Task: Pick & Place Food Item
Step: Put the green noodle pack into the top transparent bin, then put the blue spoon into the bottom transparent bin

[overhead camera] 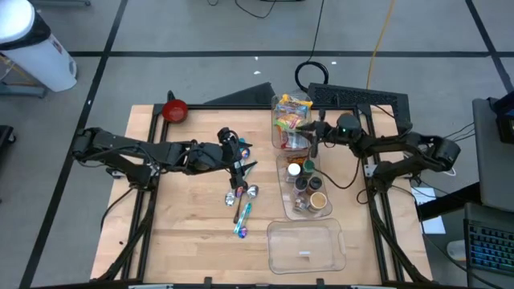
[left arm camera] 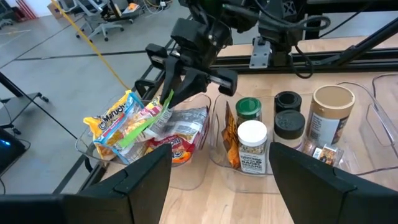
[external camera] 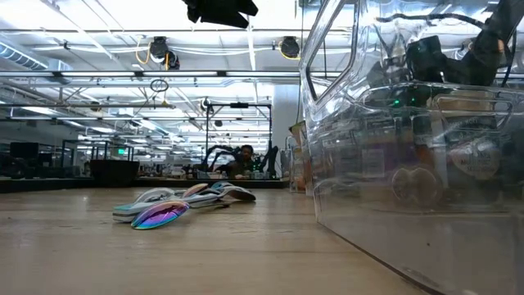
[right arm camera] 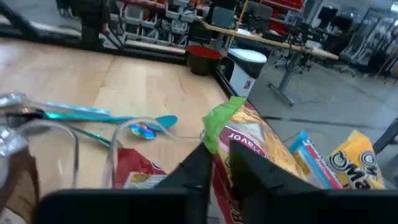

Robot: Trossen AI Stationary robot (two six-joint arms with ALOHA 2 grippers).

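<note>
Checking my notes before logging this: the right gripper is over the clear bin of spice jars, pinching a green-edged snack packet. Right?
Not quite. The right gripper pinches the green-edged snack packet over the clear bin of snack packets, not the clear bin of spice jars beside it. The left wrist view shows it.

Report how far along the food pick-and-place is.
Done: nothing visibly placed; the clear tray at the table's front looks empty. In hand: the right gripper is over the snack bin, its fingers around the green edge of a snack packet. Left: finish letting go of it there and back away. The left gripper waits open over the spoons.
</note>
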